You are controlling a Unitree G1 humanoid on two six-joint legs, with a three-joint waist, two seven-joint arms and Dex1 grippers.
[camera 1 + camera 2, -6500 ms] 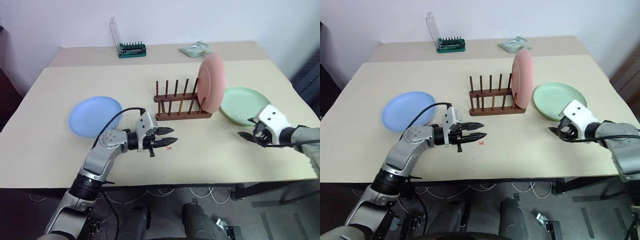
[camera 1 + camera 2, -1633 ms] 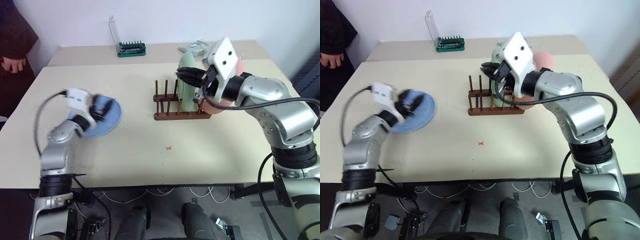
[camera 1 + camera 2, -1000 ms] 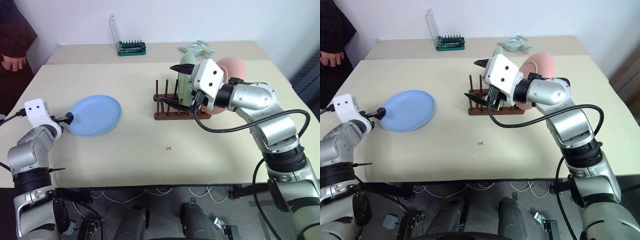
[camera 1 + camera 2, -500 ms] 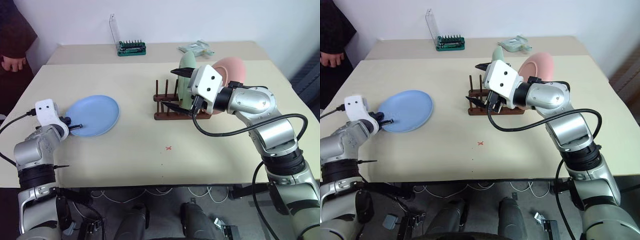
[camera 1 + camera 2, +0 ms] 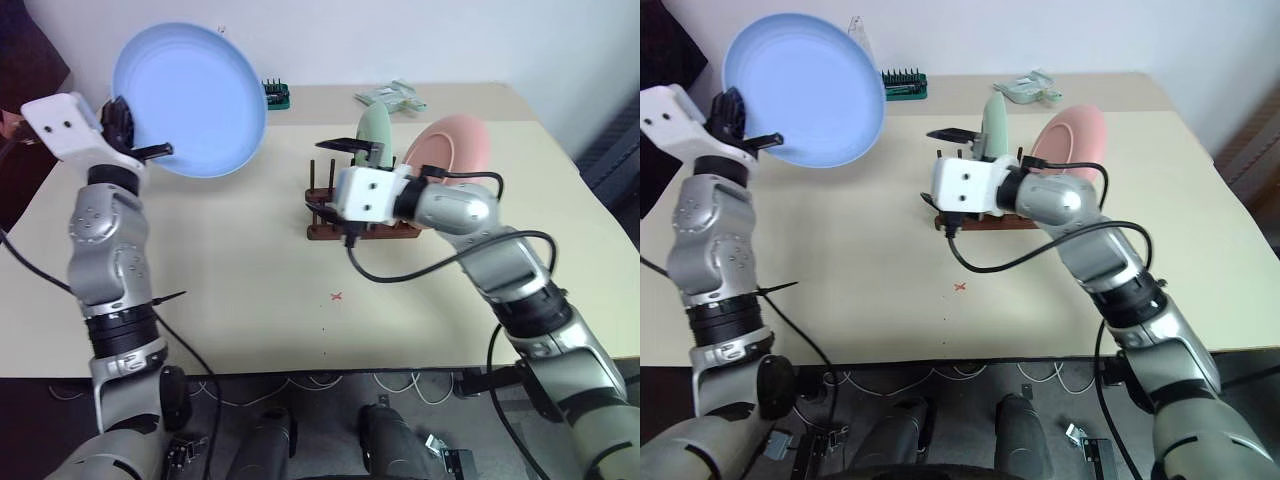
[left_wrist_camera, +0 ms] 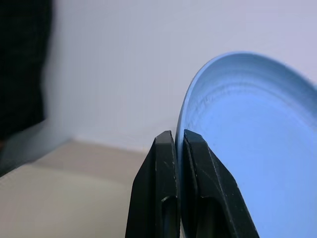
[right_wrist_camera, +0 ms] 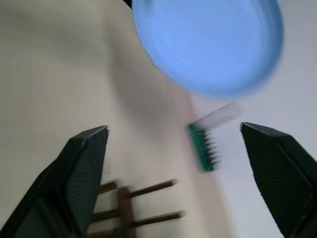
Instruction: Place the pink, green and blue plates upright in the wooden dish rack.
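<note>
Left tool [image 5: 140, 150] clenched on rim of round blue plate [image 5: 195, 100], raised above beige tabletop [image 5: 240, 280]. Right tool [image 5: 335, 185] released, beside dark brown wooden dish rack [image 5: 330, 215] holding upright green plate [image 5: 373, 135] and leaning pink plate [image 5: 455, 145].

I see rack [image 5: 362, 226] on surface [image 5: 250, 290], centre-right. Two plates upright in rack: one [image 5: 374, 135] mid-rack, other [image 5: 458, 148] at right end, leaning right. Third plate [image 5: 190, 98] off surface, far left, raised, rim pinched in left end effector [image 5: 150, 152]. Right end effector [image 5: 345, 190] level, at rack's left end, fingers spread wide. Bit holder [image 5: 277, 94] far side of surface, partly behind raised plate. Small packet [image 5: 392, 96] far right of holder.
</note>
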